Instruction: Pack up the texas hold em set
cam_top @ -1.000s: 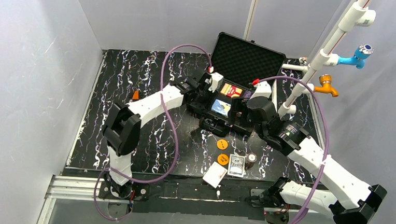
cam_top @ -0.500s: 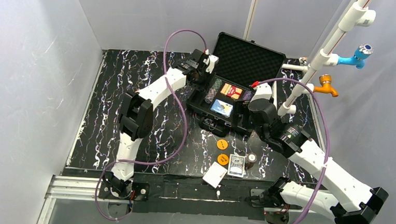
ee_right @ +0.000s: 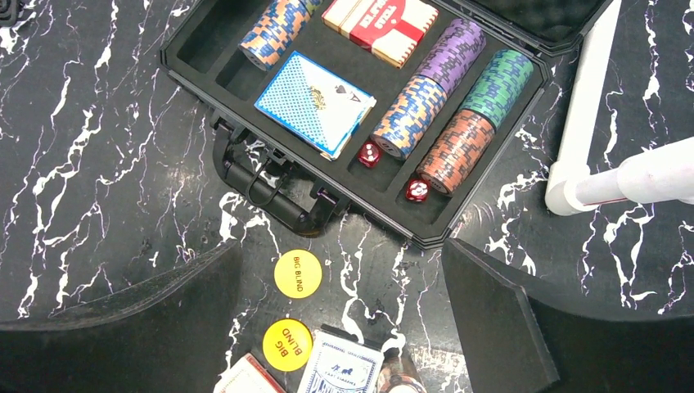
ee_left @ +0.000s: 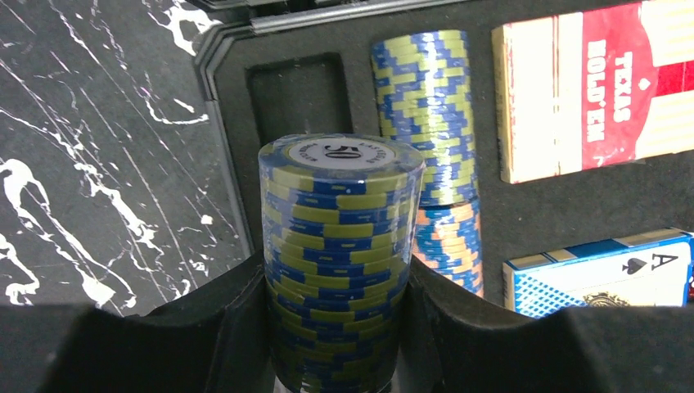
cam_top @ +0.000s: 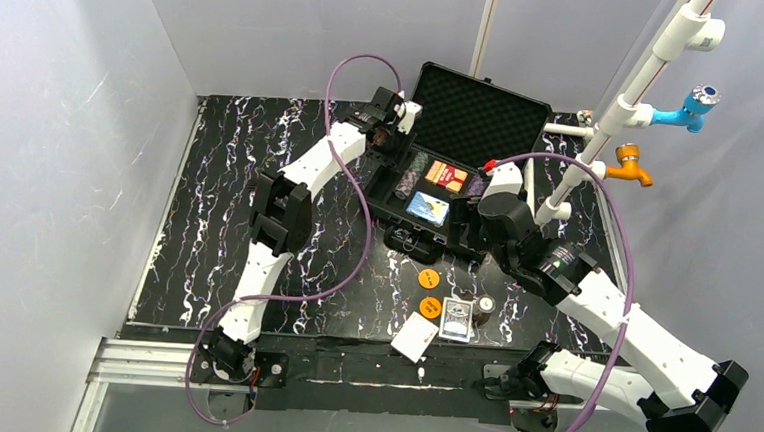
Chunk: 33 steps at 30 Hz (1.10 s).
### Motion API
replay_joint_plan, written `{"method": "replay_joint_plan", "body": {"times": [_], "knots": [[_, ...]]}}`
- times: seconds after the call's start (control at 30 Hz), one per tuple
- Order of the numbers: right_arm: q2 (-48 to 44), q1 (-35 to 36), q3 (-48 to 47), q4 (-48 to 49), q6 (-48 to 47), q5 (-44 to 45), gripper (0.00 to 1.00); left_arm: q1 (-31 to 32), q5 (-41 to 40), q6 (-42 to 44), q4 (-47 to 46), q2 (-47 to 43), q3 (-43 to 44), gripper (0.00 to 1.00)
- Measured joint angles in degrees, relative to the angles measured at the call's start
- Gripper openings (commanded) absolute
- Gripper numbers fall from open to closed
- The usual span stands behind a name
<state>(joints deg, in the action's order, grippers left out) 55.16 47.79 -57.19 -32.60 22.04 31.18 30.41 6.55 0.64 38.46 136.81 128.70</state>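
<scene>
Left pincer [ee_left: 340, 332], clamped on a blue-and-olive chip stack [ee_left: 340, 237], has swung to the open case's [ee_left: 296, 92] left end by the bench's [cam_top: 229, 187] far edge, ready for slotting; right pincer [ee_right: 340, 307] hangs wide.

"50" atop chip stack [ee_left: 339, 262], "TEXAS HOLD'EM" — red deck [ee_left: 591, 90], "BIG BLIND" — discs [ee_right: 297, 273]

Free slot [ee_left: 299, 94] beside chip stacks [ee_left: 425, 106]
</scene>
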Motion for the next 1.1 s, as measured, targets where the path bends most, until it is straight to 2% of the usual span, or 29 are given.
{"method": "replay_joint_plan", "body": {"times": [0.37,0.87,0.93,1.1], "knots": [[-0.5,0.0,1.9,-0.1,-1.1,0.5,0.98,-2.2,3.6,0.4,0.6,1.7,5.0,0.00],[-1.2,0.0,2.7,0.1,-2.9,1.9,0.98,-1.9,6.0,0.2,0.5,5.4,6.3,0.01],[-1.3,0.0,2.7,0.1,-3.0,1.9,0.98,-1.8,6.0,0.1,0.5,5.4,6.3,0.03],[-1.5,0.0,2.7,0.1,-3.0,1.9,0.98,-1.8,6.0,-1.0,0.5,5.4,6.3,0.24]]}}
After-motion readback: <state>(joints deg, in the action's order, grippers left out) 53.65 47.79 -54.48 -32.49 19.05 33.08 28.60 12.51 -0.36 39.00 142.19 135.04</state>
